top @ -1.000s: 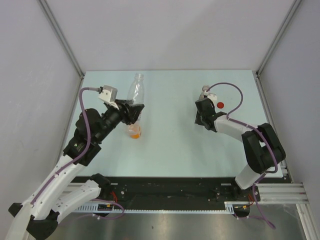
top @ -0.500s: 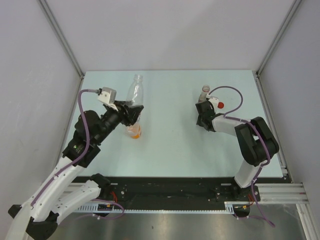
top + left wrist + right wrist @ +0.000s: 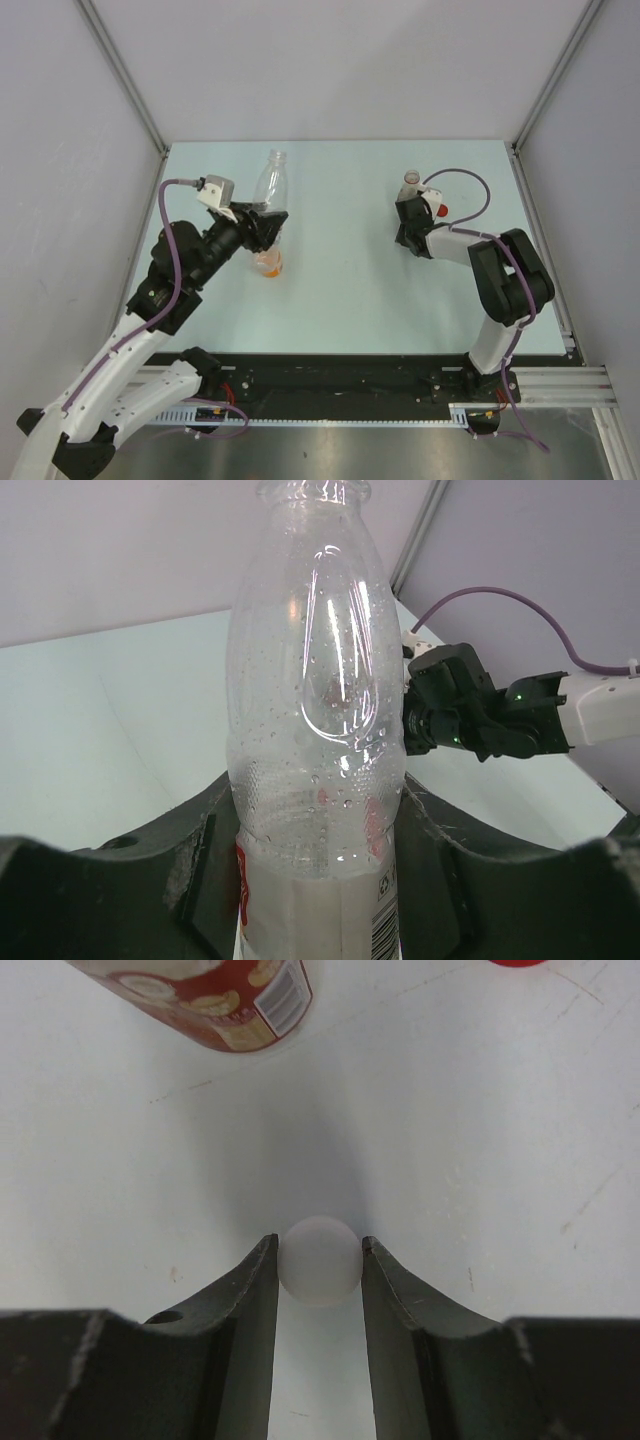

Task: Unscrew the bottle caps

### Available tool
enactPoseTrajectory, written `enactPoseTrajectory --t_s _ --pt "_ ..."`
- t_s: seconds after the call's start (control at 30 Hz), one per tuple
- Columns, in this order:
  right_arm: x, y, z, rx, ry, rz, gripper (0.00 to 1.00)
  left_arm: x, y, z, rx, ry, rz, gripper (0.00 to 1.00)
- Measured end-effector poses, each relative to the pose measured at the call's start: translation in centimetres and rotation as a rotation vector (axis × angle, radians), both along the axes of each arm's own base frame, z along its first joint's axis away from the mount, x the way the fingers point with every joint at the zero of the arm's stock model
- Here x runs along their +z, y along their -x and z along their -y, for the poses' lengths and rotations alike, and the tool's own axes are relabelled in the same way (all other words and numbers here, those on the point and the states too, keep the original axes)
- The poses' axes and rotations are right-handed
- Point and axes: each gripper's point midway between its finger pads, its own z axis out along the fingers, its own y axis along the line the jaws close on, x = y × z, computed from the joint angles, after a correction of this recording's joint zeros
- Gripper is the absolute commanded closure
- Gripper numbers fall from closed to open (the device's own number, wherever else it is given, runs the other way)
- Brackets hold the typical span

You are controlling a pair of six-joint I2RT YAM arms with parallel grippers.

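the right gripper (image 3: 318, 1252) pinches the white cap (image 3: 319, 1268) low over the table (image 3: 500, 1160), just on the near side of the red-labelled bottle (image 3: 215, 1000). the red cap (image 3: 441, 210) lies just beside that bottle. well to its left, the left gripper (image 3: 268, 222) clamps the clear bottle (image 3: 318, 680), whose neck is bare. this looks like setting the cap down: lower it until it rests flat, part the fingers slightly, then lift straight up.

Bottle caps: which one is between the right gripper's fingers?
The white cap, pinched on both sides by the right gripper in the right wrist view. The red cap lies loose beyond it, untouched.
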Motion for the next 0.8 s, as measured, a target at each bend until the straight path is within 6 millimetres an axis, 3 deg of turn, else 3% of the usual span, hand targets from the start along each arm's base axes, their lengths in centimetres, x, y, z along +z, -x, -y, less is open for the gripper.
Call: enactPoseTrajectory --t_s 0.2,0.33,0.53,0.8 --pt "0.01 -0.96 -0.11 -0.005 -0.002 0.004 0.83 -0.06 -0.04 0.02 0.0 -0.001 -0.002 0.96" --pt "-0.01 -0.99 -0.1 -0.004 -0.001 0.003 0.79 -0.06 -0.04 0.02 0.0 -0.001 -0.002 0.95" --pt "0.0 -0.98 -0.16 -0.002 -0.002 0.001 0.64 -0.07 -0.04 0.03 0.0 -0.001 -0.002 0.95" --pt "-0.01 -0.92 -0.17 -0.001 -0.002 -0.003 0.53 0.01 -0.07 0.04 0.0 0.001 0.002 0.94"
